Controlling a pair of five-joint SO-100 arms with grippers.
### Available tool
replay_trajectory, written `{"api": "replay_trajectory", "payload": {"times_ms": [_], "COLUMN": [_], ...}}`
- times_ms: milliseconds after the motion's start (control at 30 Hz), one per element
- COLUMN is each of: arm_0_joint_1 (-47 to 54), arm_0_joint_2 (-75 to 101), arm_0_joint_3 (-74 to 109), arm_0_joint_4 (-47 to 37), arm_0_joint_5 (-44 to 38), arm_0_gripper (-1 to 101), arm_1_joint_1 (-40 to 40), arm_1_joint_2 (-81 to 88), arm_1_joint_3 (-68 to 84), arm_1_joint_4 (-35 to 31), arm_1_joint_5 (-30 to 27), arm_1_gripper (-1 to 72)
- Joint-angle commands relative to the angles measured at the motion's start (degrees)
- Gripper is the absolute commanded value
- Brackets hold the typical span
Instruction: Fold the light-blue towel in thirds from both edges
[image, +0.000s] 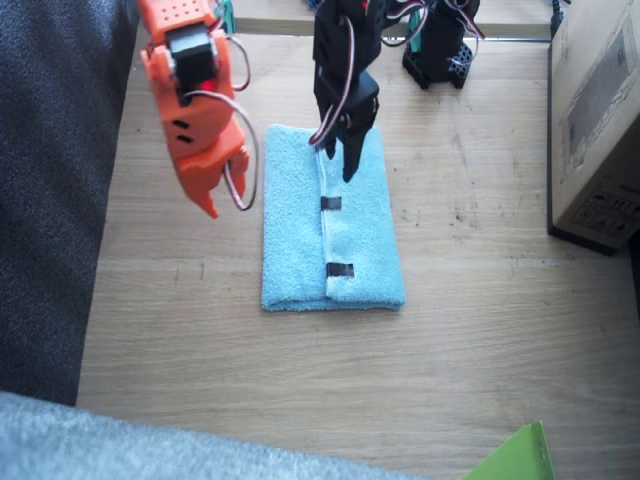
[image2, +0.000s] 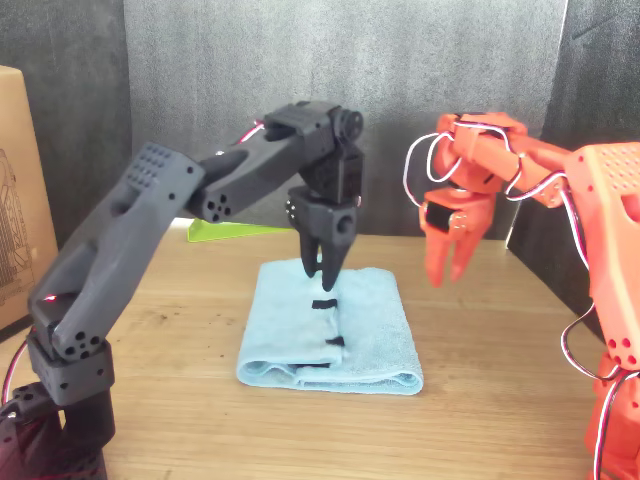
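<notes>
We see the fluffy sky-blue terry towel (image: 300, 230) lying folded near the middle of the pale wooden table (image: 480, 330), its long axis running from the far side toward the near side in the fixed view. A folded-over edge (image: 325, 235) runs lengthwise down its middle, marked by short black tape strips (image: 339, 269). The towel's near end shows stacked layers, rounded at the fold.

The black left gripper (image: 336, 160) hangs point-down over the far part of the towel, by the folded edge. Its fingers stand slightly parted and hold nothing that we can make out; whether the tips touch the cloth, we cannot tell. The orange right gripper (image: 213, 190) hovers above the table, left of the towel in the fixed view, tips a little apart and empty.

Bare wood lies on all sides of the towel, widest toward the right side. A brown cardboard box (image: 600, 120) stands at the right edge, well apart, and a lime-green sheet corner (image: 515, 458) shows at the near edge.
</notes>
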Motion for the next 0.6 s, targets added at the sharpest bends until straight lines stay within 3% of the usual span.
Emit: {"api": "replay_trajectory", "payload": {"times_ms": [0, 233, 400, 567], "arm_0_joint_1": [4.1, 24.4, 39.8, 48.8], "arm_0_joint_2": [7.8, 22.1, 43.3, 61.7], "arm_0_joint_3": [1.2, 13.4, 46.6, 76.8], "arm_0_joint_4": [0.9, -1.1, -17.2, -30.9], "arm_0_joint_5": [1.2, 0.8, 3.2, 3.9], "arm_0_gripper": [24, 20, 22, 23], "arm_1_joint_1": [-1.1, -6.2, -11.8, -14.7], "arm_1_joint_2": [5.2, 16.9, 33.4, 52.4], "arm_1_joint_3": [1.7, 19.3, 40.8, 64.6], "arm_1_joint_4": [-0.4, -9.1, -19.7, -29.9], "arm_1_joint_5": [0.1, -1.1, -2.0, -4.2], "arm_1_gripper": [18.7, 18.9, 19.1, 19.9]}}
